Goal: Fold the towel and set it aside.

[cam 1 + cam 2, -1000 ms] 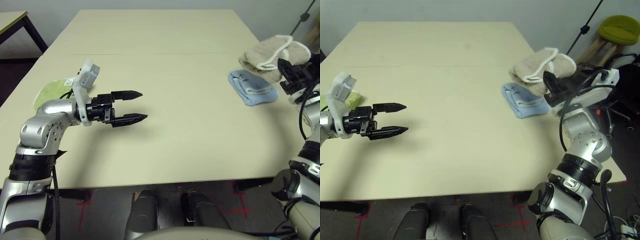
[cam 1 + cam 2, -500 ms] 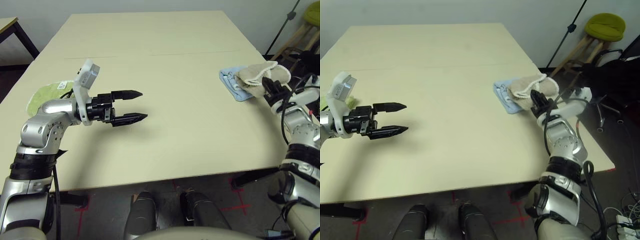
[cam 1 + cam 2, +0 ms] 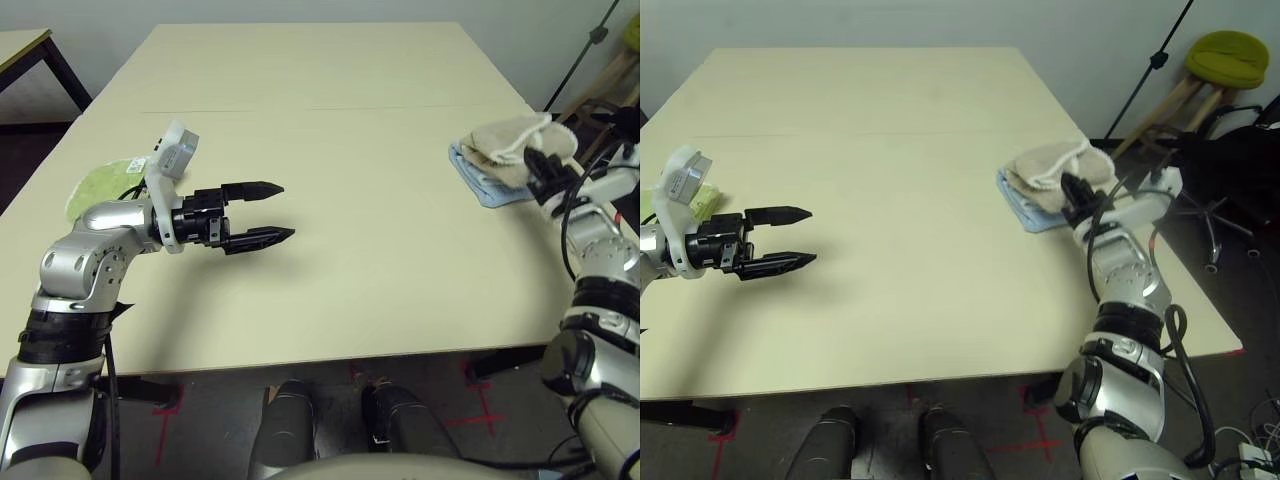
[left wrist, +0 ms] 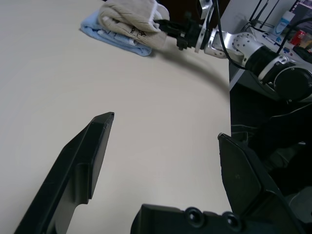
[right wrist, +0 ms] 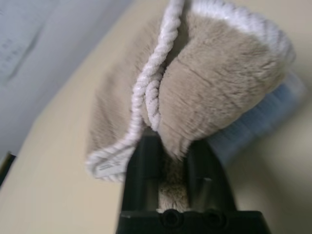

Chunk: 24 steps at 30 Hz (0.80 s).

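The towel [image 3: 503, 143], beige terry with white corded edging, lies folded in a bundle on top of the light blue folded cloth [image 3: 487, 188] at the table's right edge. My right gripper [image 3: 545, 166] reaches in from the right and is shut on a fold of the towel [image 5: 219, 73]; the cloth fills the narrow gap between its fingers [image 5: 146, 161]. My left gripper [image 3: 288, 210] hovers open over the bare left-middle of the table [image 3: 380, 250], far from the towel, with nothing between its fingers [image 4: 92, 146].
A green folded cloth [image 3: 100, 182] lies by the table's left edge behind my left forearm. Off the table's right side stand a stool with a green cushion [image 3: 1230, 50], a stand pole [image 3: 1145, 75] and a dark chair [image 3: 1230, 165].
The head camera has swung. My right gripper has brought the towel down from above the light blue cloth to on top of it. The left arm has not moved.
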{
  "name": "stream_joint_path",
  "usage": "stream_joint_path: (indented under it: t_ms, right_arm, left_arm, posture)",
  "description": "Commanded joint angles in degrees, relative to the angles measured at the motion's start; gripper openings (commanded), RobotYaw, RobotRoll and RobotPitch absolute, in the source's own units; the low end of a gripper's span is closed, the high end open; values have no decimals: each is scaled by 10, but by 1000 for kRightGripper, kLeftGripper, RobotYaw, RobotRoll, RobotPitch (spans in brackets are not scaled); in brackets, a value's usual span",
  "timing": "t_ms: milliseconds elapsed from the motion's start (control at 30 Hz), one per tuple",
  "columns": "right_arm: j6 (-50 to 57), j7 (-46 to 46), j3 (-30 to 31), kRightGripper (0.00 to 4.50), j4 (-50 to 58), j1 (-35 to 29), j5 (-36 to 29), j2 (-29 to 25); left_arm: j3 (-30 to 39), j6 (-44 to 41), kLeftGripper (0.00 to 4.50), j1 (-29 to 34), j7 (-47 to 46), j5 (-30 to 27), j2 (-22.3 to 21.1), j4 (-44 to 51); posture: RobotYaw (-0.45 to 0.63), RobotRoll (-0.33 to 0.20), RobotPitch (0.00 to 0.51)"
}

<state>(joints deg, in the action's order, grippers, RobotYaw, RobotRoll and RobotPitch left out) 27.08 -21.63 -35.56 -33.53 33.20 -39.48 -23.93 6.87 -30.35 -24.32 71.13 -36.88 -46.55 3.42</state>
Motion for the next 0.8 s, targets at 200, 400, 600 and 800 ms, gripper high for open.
stream_joint_path:
  t_ms: [200,400,600,800]
  right_arm:
    - [156,-13,30,4017,120,-46,-38,-48]
    - [294,-78,84,4468,268,-148,-67,-124]
    - [213,-140,135,4468,363,-194,-19,-160]
    - [-41,-108,155,4468,345,-200,108,-83]
  left_arm:
    - [12,-31,4500,10,3,-27,-9,22]
    - [33,-103,4500,24,-16,-75,-21,41]
    - [96,-67,4500,54,-102,-56,4,40]
    - [169,55,4500,117,-269,30,95,16]
  posture:
    - [125,0,149]
    - [118,0,149]
    - [108,0,144]
    - [113,0,135]
